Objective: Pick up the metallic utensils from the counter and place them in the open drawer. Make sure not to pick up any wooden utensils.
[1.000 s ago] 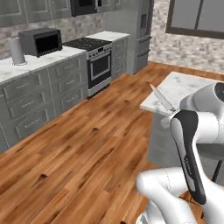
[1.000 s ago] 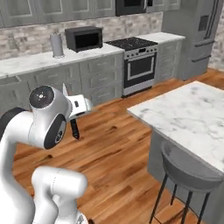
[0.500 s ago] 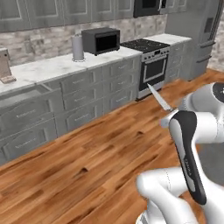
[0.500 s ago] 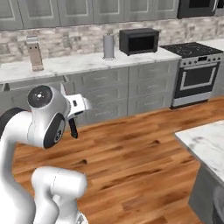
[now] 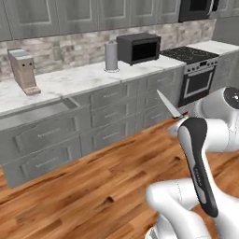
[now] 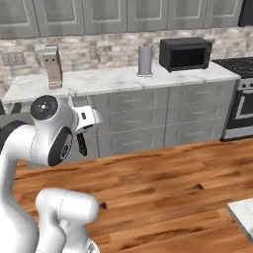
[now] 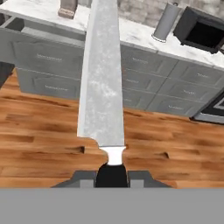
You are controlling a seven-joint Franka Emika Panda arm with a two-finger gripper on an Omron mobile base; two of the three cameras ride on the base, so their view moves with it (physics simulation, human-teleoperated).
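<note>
My gripper [image 7: 111,176] is shut on the black handle of a metallic knife [image 7: 103,78], whose long silver blade points away from the hand toward the wall cabinets. In the left base view the blade [image 5: 168,104] sticks up and left from the gripper [image 5: 180,122]. In the right base view the black handle [image 6: 81,145] hangs below the gripper [image 6: 83,129]. The open drawer [image 5: 39,113] stands pulled out under the wall worktop at the left, also visible as the drawer [image 7: 41,34] beyond the blade's left side. A corner of the marble counter [image 6: 242,216] shows at lower right.
Along the wall worktop stand a microwave [image 5: 138,48], a paper towel roll [image 5: 111,55] and a tan appliance [image 5: 23,70]. A stove [image 5: 197,74] is at the right. Bare wooden floor [image 5: 93,186] lies between me and the grey cabinets.
The whole picture has swung as the base moved: the island has left the middle of view and the wall cabinets with the open drawer have come in. The knife stays held.
</note>
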